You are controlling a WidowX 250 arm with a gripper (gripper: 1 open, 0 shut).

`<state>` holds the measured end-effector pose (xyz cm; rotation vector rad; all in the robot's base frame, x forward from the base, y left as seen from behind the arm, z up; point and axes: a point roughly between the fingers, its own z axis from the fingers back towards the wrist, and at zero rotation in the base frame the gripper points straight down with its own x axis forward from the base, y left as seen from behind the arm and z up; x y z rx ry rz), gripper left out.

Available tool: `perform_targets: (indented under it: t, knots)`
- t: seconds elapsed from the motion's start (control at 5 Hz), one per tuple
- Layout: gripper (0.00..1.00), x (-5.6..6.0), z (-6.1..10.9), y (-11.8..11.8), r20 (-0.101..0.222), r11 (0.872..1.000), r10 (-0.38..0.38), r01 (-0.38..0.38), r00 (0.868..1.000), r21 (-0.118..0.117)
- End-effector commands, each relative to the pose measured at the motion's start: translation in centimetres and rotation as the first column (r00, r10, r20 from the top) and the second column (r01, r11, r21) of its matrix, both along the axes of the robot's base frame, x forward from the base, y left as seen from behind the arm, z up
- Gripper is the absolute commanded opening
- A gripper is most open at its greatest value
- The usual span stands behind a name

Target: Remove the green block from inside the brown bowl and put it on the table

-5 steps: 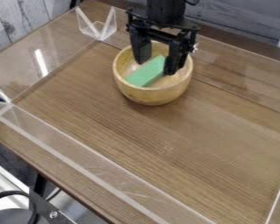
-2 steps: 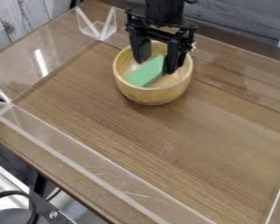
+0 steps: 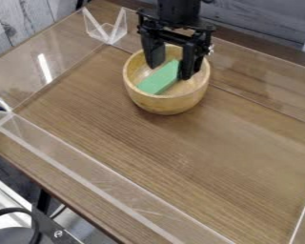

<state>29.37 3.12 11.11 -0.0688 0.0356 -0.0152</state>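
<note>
The brown bowl (image 3: 167, 97) stands on the table (image 3: 168, 162) near its far middle. Inside it the green block (image 3: 155, 81) leans tilted against the bowl's inner wall. My black gripper (image 3: 171, 67) points straight down over the bowl, open, one finger at the left rim and the other reaching into the bowl at the block's right end. The fingers straddle the block; I cannot tell whether they touch it. The block's upper right part is hidden behind the right finger.
Low clear acrylic walls (image 3: 66, 157) run along the table's edges. A clear acrylic stand (image 3: 108, 29) sits at the back left corner. The wide wood surface lies in front of the bowl.
</note>
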Motion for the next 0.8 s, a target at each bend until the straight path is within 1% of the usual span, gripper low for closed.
perform_targets:
  t: [0.0,0.6]
  knots:
    - [1.00,1.0,2.3,0.4,0.094,1.000,0.005,-0.006,0.996,0.010]
    - [1.00,1.6,-1.0,1.4,0.042,0.999,0.021,-0.023,0.999,0.041]
